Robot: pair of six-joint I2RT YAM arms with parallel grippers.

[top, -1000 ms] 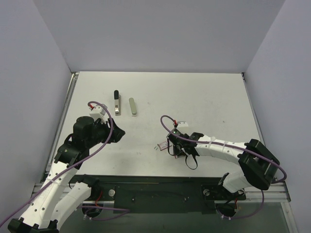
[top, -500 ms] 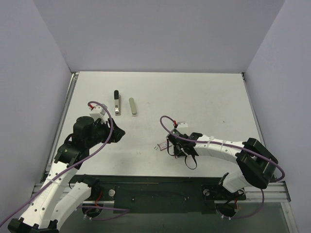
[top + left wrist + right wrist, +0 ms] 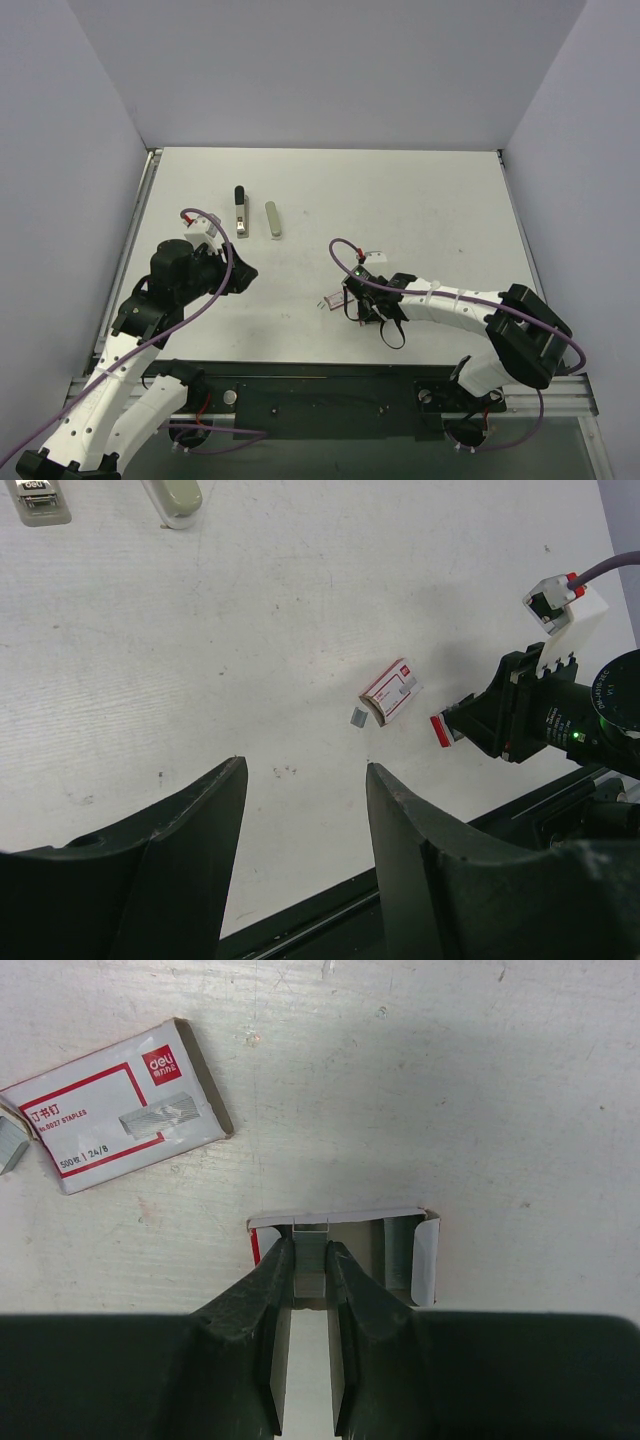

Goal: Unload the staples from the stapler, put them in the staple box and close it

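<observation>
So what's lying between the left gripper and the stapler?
Nothing. In the top view, the table between the left gripper and the stapler is bare; the left wrist view shows the same.

The left arm (image 3: 105, 385) and right arm (image 3: 452, 303) are white shells with black joints, each with a purple cable (image 3: 610, 565). The left pincer (image 3: 305, 780) and right pincer (image 3: 308, 1255) are matte black.

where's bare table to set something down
Free: the table's far right half, right of the stapler and grey strip. Crowded: near centre, where the right fingers, the staple box and an open tray sit close together.
</observation>
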